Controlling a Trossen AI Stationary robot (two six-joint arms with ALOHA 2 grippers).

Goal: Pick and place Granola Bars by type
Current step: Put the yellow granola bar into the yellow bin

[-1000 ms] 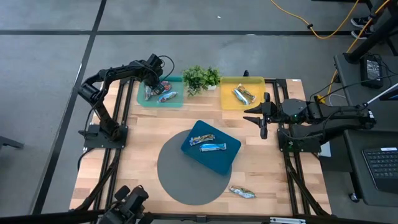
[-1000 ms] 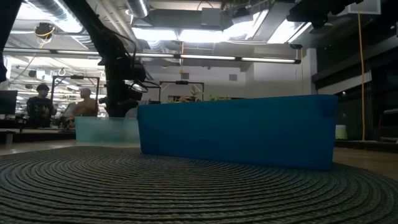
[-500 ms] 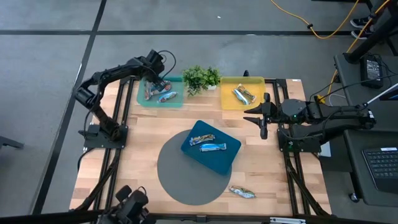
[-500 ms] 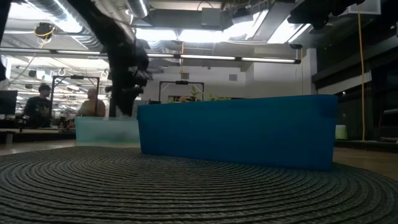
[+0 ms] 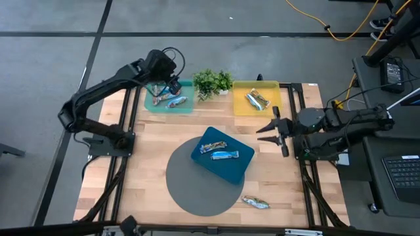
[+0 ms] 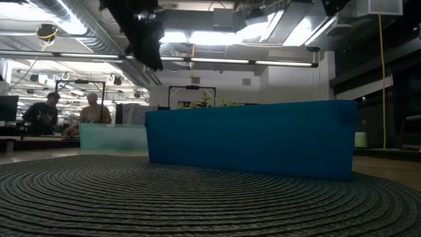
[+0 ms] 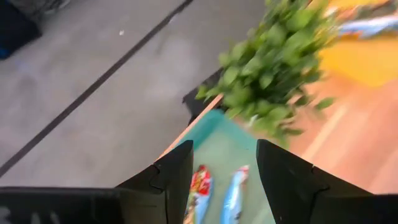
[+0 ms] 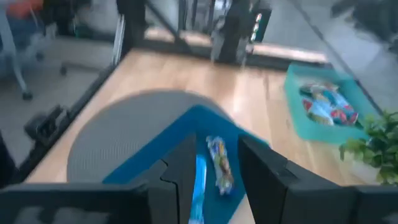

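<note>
Granola bars lie in three trays. The teal tray [image 5: 169,103] holds a red-print bar [image 7: 199,186] and a blue-print bar [image 7: 235,194]. More bars lie in the yellow tray [image 5: 256,88]. The blue tray [image 5: 223,164] holds two bars [image 5: 213,146] [image 5: 225,155]. One bar [image 5: 254,202] lies alone on the wood near the near edge. My left gripper [image 5: 168,84] [image 7: 224,186] hangs open and empty, high above the teal tray. My right gripper [image 5: 272,134] [image 8: 217,180] is open and empty, to the right of the blue tray and pointing at it.
A small green plant [image 5: 212,82] stands between the teal and yellow trays, close to my left gripper. The blue tray rests partly on a round grey mat [image 5: 197,187]. Bare wood lies left of the mat and between the mat and the far trays. People sit in the room behind the table [image 6: 39,112].
My left gripper has risen from just over the teal tray to well above it, with its arm swinging out over the table's far left corner. My right gripper has moved slightly toward the near edge and turned toward the blue tray. No bar has moved.
</note>
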